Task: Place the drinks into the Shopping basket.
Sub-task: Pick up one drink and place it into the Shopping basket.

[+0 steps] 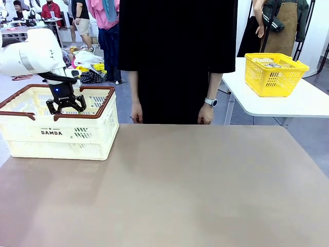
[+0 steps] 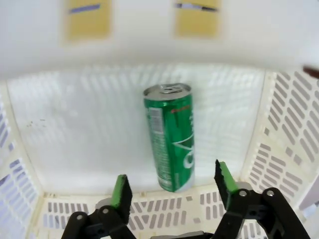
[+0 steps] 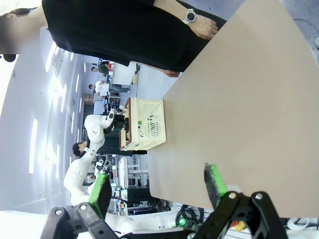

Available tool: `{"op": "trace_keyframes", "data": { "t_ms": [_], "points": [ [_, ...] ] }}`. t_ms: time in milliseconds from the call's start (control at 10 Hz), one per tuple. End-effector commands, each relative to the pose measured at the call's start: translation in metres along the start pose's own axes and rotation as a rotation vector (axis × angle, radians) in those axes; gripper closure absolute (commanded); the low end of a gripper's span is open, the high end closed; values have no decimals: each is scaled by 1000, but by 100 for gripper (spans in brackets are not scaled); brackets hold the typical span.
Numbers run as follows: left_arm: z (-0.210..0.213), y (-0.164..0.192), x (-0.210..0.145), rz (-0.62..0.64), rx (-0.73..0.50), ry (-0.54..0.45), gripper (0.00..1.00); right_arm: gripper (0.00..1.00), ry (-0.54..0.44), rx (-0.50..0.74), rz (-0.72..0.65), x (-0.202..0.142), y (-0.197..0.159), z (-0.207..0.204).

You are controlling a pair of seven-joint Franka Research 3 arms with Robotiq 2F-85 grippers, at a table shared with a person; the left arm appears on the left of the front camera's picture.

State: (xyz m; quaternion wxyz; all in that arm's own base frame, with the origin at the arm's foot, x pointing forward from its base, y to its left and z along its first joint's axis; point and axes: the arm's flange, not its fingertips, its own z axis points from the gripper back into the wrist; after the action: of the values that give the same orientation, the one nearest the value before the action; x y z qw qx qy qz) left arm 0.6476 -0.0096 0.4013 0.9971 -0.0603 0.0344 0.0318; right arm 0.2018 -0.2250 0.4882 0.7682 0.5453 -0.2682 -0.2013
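The cream-white Shopping basket point(image 1: 59, 135) with a brown rim stands at the table's left side. My left gripper point(image 1: 66, 106) hangs open over its inside, holding nothing. In the left wrist view the green can point(image 2: 171, 136) lies on its side on the basket floor point(image 2: 84, 134), below and between the open green-padded fingers point(image 2: 121, 190) of my left gripper point(image 2: 172, 184). The blue can is out of view. My right gripper point(image 3: 158, 185) is open and empty, high above the table; the basket point(image 3: 144, 124) shows far off in its view.
A person in black stands at the table's far edge, hands point(image 1: 136, 113) hanging at the sides, a watch point(image 1: 211, 102) on one wrist. A yellow mesh basket point(image 1: 274, 74) sits on a separate white table point(image 1: 298, 103) at the back right. The brown tabletop point(image 1: 195, 185) spreads wide.
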Motion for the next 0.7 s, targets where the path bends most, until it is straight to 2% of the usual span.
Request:
{"op": "trace_keyframes", "data": {
  "t_ms": [0,200,300,400,600],
  "points": [
    [5,0,-3,7,-14,-26,0,0,-11,28,27,3,1,0],
    [16,1,-7,8,-25,-63,0,0,-11,28,27,3,1,0],
    [33,2,-11,7,-30,-114,0,0,-11,28,27,3,1,0],
    [52,3,-17,11,-40,-149,0,0,-11,28,27,3,1,0],
    [115,15,-46,43,-120,-142,0,0,-11,28,27,3,1,0]
  ]
}}
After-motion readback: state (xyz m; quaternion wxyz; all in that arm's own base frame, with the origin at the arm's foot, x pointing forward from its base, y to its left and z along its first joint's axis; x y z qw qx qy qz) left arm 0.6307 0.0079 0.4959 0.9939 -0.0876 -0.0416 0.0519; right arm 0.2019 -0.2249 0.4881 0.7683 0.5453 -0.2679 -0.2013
